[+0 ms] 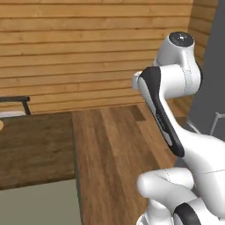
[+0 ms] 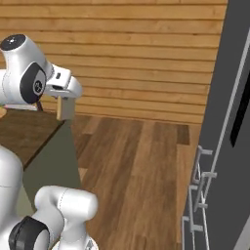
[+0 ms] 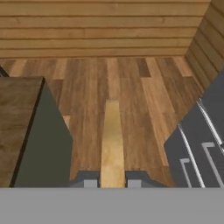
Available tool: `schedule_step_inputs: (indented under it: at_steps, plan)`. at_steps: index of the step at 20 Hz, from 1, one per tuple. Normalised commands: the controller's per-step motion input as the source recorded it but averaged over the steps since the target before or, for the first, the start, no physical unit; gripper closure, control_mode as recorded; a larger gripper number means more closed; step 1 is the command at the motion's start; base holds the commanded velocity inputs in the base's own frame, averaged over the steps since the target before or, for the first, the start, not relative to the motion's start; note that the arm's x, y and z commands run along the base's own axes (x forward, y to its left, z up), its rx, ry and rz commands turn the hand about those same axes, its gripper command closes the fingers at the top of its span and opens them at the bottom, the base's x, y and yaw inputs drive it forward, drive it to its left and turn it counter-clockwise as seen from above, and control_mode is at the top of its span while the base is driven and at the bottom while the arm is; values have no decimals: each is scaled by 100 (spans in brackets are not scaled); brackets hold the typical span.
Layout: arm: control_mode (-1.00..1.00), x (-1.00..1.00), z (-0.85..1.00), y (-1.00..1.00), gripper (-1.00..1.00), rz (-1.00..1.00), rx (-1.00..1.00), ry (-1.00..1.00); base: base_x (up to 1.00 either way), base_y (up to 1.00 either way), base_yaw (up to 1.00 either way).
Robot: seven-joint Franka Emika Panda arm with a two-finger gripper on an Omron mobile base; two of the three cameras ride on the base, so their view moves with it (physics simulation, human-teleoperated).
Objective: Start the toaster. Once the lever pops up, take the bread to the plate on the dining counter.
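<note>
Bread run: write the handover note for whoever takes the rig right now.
Gripper: shut on the bread, slice held edge-on between the fingertips, above the wood floor.
Dining counter: ahead and left of the base, dark plank top, sage-green side.
Done: bread is out of the toaster and in hand.
Left: bring the slice over the counter, find the plate, set it down, release.

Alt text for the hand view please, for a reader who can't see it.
The gripper is shut on the bread, a pale slice seen edge-on, jutting forward between the jaws above the plank floor. The dining counter, dark wood top on a sage-green base, sits at left; a dark grey appliance with silver handles is at right, a wood-panelled wall behind.
</note>
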Motion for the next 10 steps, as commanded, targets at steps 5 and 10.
schedule_step_inputs:
  at_steps: [5, 10]
  plan:
    - [100, 0, 0, 0, 100, 0, 0, 0, 100, -38, 0]
    - [100, 0, 0, 0, 100, 0, 0, 0, 100, -9, 0]
